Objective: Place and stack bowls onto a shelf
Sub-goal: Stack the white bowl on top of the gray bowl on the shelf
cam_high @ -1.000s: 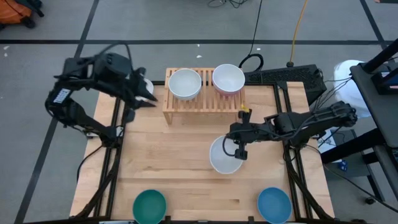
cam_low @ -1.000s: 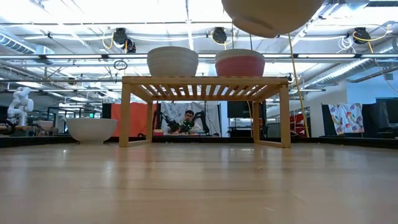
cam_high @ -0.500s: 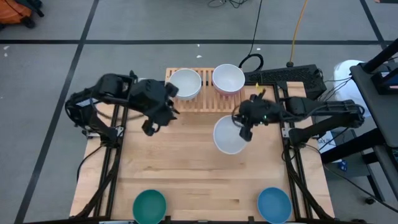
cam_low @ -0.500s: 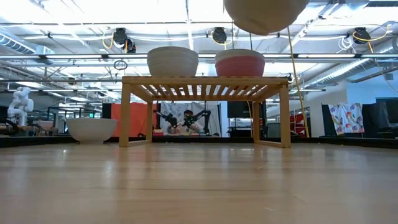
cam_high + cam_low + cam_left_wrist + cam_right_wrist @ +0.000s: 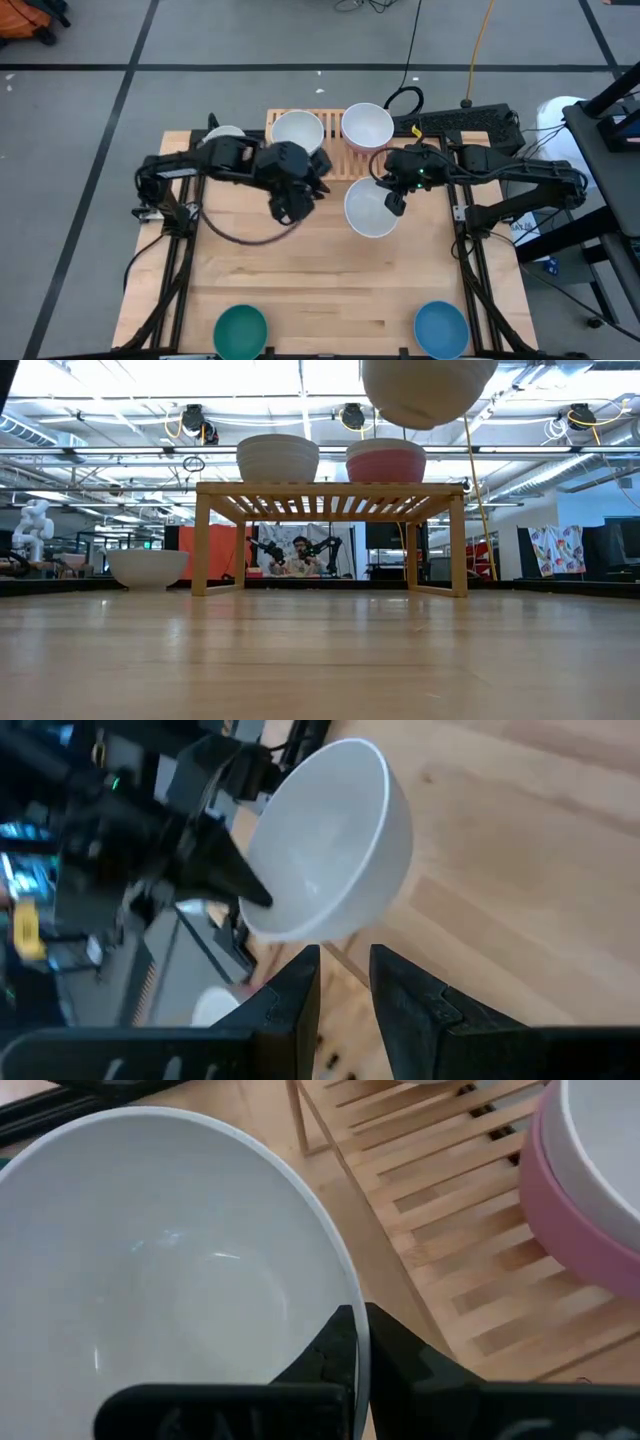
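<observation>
**Carrying a white bowl toward the shelf**

Hanging above the bench, the right gripper (image 5: 392,196) is pinching the rim of a white bowl (image 5: 371,210), fingers closed on it. The shelf (image 5: 330,163) is lying at about 11 o'clock from the bowl, likely the pink bowl's (image 5: 580,1230) stack nearest. The left gripper (image 5: 290,205) is moving in from 9 o'clock, fingers open, holding nothing.
</observation>
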Available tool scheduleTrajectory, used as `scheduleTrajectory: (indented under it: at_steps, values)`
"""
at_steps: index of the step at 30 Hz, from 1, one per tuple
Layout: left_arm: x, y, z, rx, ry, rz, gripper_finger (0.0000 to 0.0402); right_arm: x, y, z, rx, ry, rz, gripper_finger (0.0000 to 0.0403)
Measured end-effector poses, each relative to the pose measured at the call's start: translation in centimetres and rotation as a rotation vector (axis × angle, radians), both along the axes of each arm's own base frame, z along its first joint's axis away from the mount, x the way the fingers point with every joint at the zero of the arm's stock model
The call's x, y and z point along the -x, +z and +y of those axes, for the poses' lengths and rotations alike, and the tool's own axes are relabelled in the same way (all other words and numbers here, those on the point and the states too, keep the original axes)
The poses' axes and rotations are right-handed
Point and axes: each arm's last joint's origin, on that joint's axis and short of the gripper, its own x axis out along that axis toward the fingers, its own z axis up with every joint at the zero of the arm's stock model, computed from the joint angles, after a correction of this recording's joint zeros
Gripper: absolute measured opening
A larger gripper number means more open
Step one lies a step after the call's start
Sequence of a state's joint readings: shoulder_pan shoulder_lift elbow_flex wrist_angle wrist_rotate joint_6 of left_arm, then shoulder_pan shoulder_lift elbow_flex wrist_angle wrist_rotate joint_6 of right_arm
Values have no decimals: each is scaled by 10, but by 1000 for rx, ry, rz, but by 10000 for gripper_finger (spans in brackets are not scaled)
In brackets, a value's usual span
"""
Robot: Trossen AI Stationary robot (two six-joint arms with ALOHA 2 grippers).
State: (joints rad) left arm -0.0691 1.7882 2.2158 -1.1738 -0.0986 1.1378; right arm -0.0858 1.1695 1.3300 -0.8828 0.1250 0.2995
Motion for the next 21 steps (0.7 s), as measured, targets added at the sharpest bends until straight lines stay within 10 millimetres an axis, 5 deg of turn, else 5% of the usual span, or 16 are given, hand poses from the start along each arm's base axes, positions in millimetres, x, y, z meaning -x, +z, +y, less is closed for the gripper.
scheduleTrajectory:
  at_steps: [8,21]
  values:
    - [-30,-25,-20,-102,-127,34,97,2,-2,-7,19,-10,30,0]
    - [-43,-43,-35,-281,-189,94,97,4,-3,-11,-60,22,34,0]
